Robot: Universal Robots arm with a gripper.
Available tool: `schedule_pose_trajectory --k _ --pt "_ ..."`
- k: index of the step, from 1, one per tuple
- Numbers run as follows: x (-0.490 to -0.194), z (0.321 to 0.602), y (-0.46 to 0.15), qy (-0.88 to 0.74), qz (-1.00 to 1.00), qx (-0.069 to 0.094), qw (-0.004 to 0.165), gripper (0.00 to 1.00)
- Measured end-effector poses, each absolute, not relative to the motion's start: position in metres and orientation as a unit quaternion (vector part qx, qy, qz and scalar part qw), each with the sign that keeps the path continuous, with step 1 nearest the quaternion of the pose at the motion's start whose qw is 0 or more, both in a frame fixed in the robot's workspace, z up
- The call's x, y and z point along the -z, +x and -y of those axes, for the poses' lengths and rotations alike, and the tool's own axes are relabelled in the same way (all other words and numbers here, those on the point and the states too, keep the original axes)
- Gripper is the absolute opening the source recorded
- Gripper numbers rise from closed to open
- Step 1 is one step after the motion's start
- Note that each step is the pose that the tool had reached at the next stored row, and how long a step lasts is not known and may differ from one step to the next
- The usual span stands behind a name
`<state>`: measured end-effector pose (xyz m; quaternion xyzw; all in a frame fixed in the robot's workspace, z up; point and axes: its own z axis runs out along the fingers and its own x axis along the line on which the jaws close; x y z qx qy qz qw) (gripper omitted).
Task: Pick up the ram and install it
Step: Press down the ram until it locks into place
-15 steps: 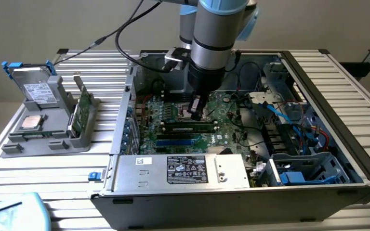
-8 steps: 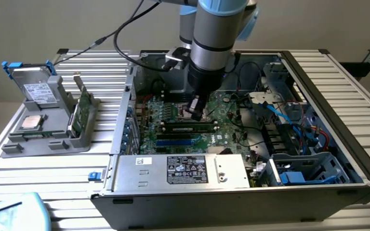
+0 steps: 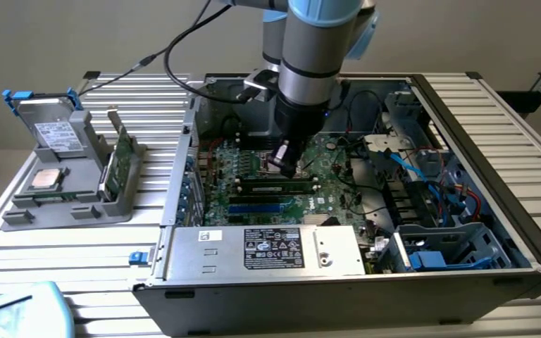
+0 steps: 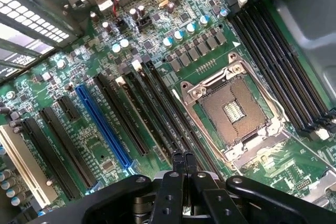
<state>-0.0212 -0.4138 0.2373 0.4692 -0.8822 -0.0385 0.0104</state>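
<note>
My gripper (image 3: 287, 169) hangs inside the open computer case (image 3: 496, 278), low over the motherboard (image 3: 332, 179). Its fingers are shut together with nothing between them. A ram stick (image 3: 275, 187) with a pale label sits along a slot just below and in front of the fingertips. In the wrist view the shut gripper (image 4: 183, 157) points at the near end of the dark memory slots (image 4: 157, 111), beside the empty processor socket (image 4: 231, 109). Whether the tips touch the stick I cannot tell. Another green ram stick (image 3: 115, 160) stands on edge in the grey holder (image 3: 26, 215) at the exterior view's left.
The holder also carries a square silver processor chip (image 3: 45, 180) and a grey drive with blue tabs (image 3: 53, 128). A power supply (image 3: 265, 250) fills the case's near side. Blue and red cables (image 3: 439, 186) and a drive cage (image 3: 444, 246) crowd the exterior view's right.
</note>
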Motion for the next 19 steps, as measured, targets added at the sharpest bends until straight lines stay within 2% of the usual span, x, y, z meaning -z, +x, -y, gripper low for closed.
schedule_pose_trajectory --k 19 --pt "-0.2364 0.4138 -0.0235 0.379 0.925 0.039 0.006 0.11"
